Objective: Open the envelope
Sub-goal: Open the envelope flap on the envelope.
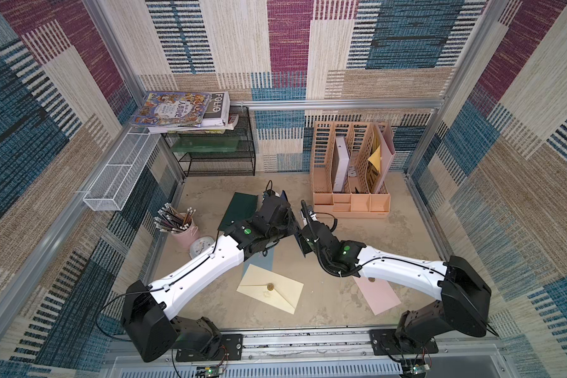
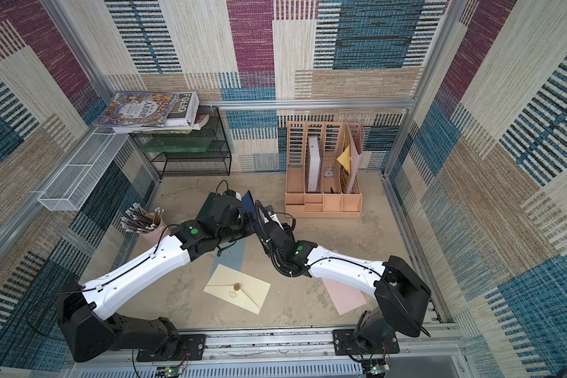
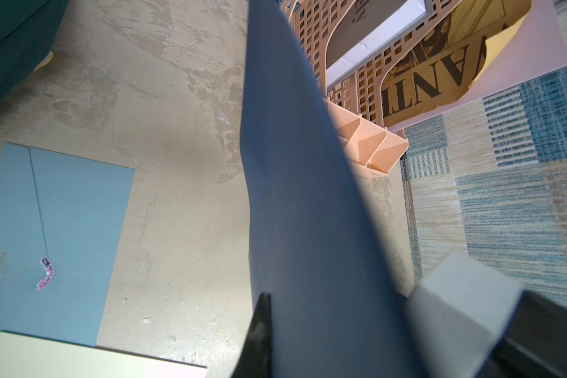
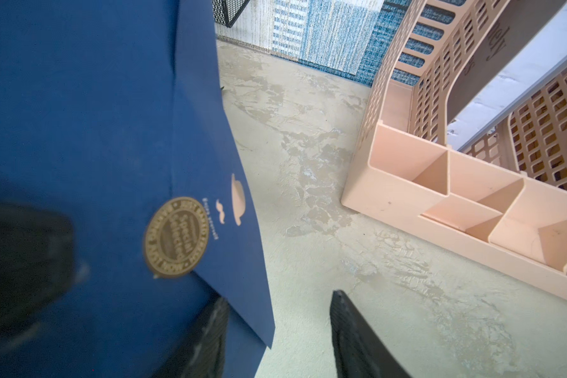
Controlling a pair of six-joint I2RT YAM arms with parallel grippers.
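Observation:
A dark blue envelope (image 4: pixel 89 131) with a round gold seal (image 4: pixel 176 237) on its pointed flap is held upright above the table. My left gripper (image 3: pixel 308 311) is shut on it, one dark finger (image 3: pixel 262 327) pressed to its side. In both top views the envelope (image 1: pixel 283 196) (image 2: pixel 247 201) stands on edge between the two wrists. My right gripper (image 4: pixel 280 296) is open right beside it. One of its fingers (image 4: pixel 210 333) lies against the envelope at the flap's edge, with the flap's tip between the jaws. The other finger (image 4: pixel 347 327) hangs over bare table.
On the table lie a cream envelope (image 1: pixel 270 291), a pink envelope (image 1: pixel 378 294), a light blue envelope (image 3: pixel 63 229) and a dark green one (image 1: pixel 239 209). A peach file organizer (image 1: pixel 351 170) stands at the back right. A pink pencil cup (image 1: pixel 180 225) and small clock (image 1: pixel 200 245) sit left.

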